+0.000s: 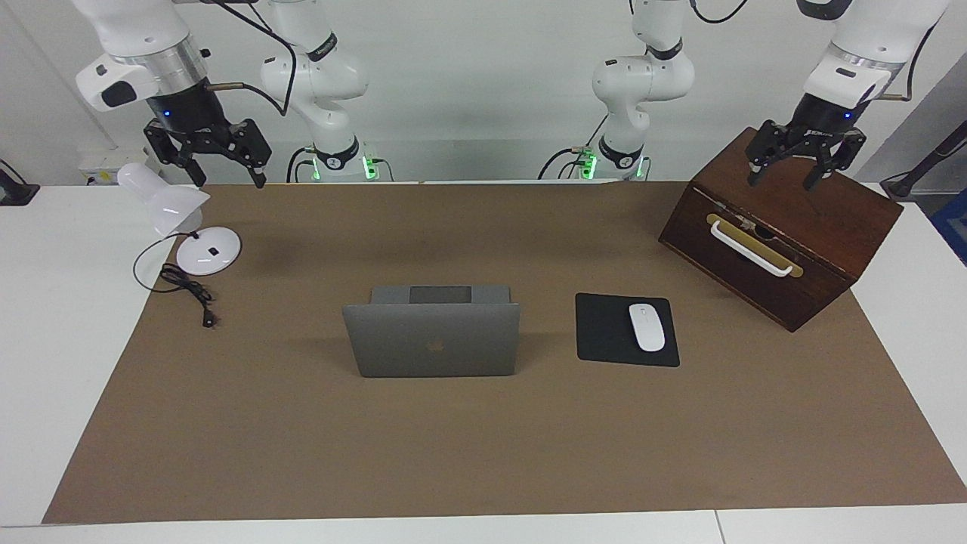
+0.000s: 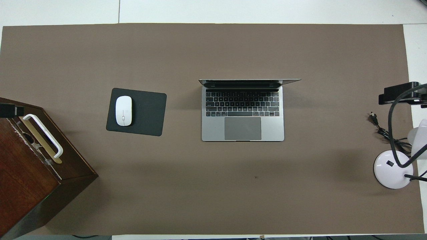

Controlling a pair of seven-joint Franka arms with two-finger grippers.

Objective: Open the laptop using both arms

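Observation:
The silver-grey laptop (image 1: 432,340) stands open in the middle of the brown mat. Its lid is upright, with the dark apple logo facing away from the robots. The overhead view shows its keyboard and trackpad (image 2: 243,115) uncovered. My right gripper (image 1: 230,181) hangs open and empty in the air over the mat at the right arm's end, beside the lamp. My left gripper (image 1: 783,183) hangs open and empty over the wooden box at the left arm's end. Both are well apart from the laptop.
A black mousepad (image 1: 604,332) with a white mouse (image 1: 647,326) lies beside the laptop toward the left arm's end. A dark wooden box (image 1: 786,249) with a white handle stands nearer to the robots there. A white desk lamp (image 1: 170,200) and its cable (image 1: 189,291) sit at the right arm's end.

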